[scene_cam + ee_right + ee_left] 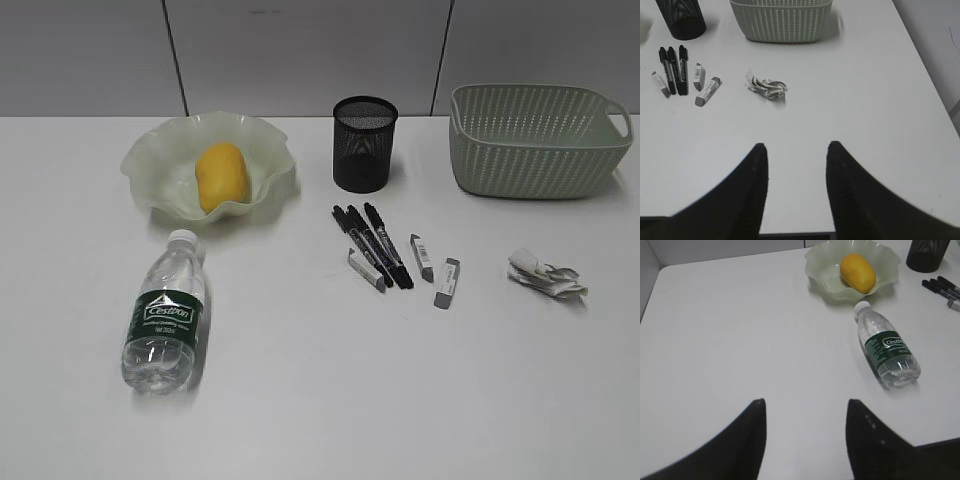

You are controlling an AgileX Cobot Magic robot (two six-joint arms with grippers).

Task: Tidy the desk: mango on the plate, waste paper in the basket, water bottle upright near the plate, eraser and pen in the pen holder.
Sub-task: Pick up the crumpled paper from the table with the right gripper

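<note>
Left gripper (805, 407) hangs with jaws apart above my bare white desk (740, 330); clear green-labelled water bottle (887, 350) lies ahead-right, cap toward the ruffled plate (822, 270).

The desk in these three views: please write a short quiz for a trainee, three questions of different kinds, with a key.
1. True or false: the mango already lies on the plate.
2. Multiple choice: the water bottle is A) upright beside the plate, B) lying on its side on the desk, C) inside the basket.
3. Fill in: the waste paper lies in front of the ____.

Key
1. True.
2. B. Its cap points toward the plate.
3. Basket. It is on the desk, not inside. The pens and erasers also lie outside the pen holder.
</note>
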